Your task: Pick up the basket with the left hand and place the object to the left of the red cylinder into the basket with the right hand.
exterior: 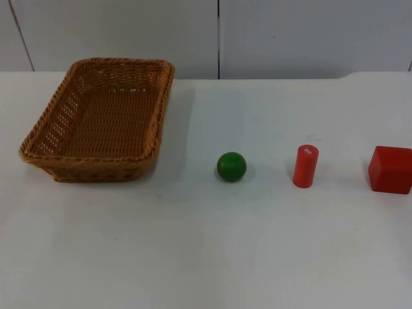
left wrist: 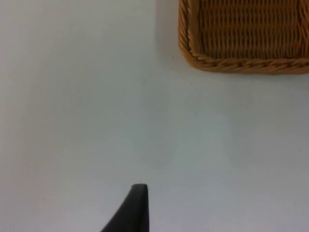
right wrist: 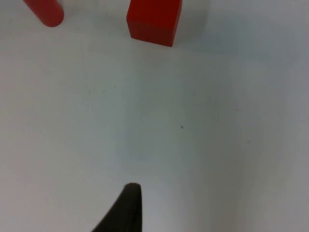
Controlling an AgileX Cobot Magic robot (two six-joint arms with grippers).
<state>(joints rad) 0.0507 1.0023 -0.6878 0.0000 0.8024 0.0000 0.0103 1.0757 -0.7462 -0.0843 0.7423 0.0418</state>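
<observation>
We are risking grabbing the red cube [exterior: 391, 168] beyond the red cylinder [exterior: 306, 166] instead of the green ball [exterior: 231, 167], basket [exterior: 58, 159] unlifted, left gripper [left wrist: 137, 208] and right gripper [right wrist: 128, 208] openings unclear, holding nothing.

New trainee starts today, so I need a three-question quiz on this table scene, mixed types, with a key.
1. True or false: the ball lies inside the basket.
2. What stands directly right of the ball? A) cube B) cylinder C) basket
3. Fill in: the rightmost thing on the table is the red ____.

Key: 1 false, it lies on the table; 2 B, the cylinder; 3 cube.
</observation>
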